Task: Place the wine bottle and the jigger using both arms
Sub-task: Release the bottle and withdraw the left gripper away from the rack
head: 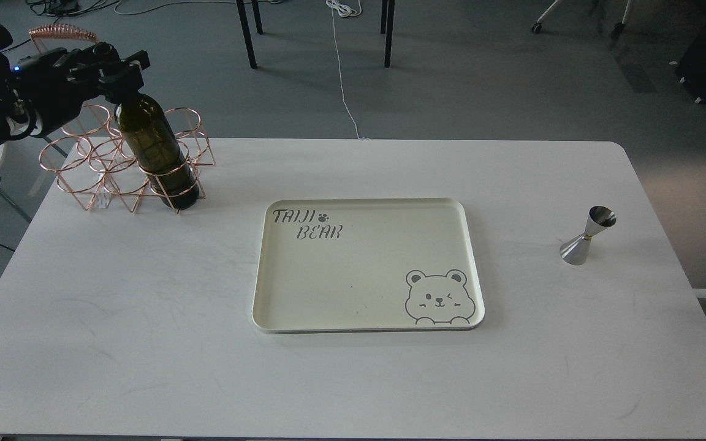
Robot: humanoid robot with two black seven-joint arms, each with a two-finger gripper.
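Cream tray [304, 294] centre, left tool [121, 78] gripping wine bottle [155, 150] neck, jigger [587, 236] well apart

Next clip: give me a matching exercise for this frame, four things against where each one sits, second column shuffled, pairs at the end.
Things:
1. wine bottle
2. jigger
3. tray
4. left gripper

Places:
A. middle of the table, nothing on it
B. at the bottle's neck, far left
C. upright in a ring of the copper wire rack
D. standing alone on the table's right side

Pairs: 1-C, 2-D, 3-A, 4-B
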